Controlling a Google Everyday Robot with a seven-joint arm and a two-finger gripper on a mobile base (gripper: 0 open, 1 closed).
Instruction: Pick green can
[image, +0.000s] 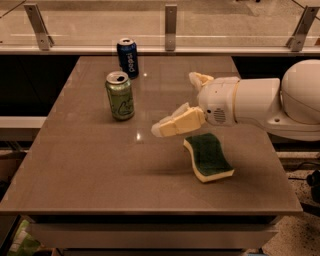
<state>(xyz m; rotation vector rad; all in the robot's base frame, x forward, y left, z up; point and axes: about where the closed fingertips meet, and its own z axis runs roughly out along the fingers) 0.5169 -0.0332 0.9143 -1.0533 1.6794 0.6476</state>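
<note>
Counted: one hand (174, 103), two cans, one sponge, one surface (100, 165). Hand at the end of a white arm (260, 100), hovering over the middle of the surface; two pale fingers (177, 122) spread wide apart, gripping nothing, touching nothing. Just beneath the hand and slightly nearer the viewer, one yellow sponge (208, 156) with a dark green top; lying on the surface, apart from the fingers. Out beyond the fingertips, across a clear gap, the green can (120, 96); upright on the surface, light green, silver top with a dark opening; dark scribbled lettering on the side, not readable. Farther from the hand, past the green can toward the far edge, one dark blue can (128, 57); upright, white lettering running down its side, too small to read. Farthest from the hand, behind the surface, a glass barrier with three metal posts (171, 27).
</note>
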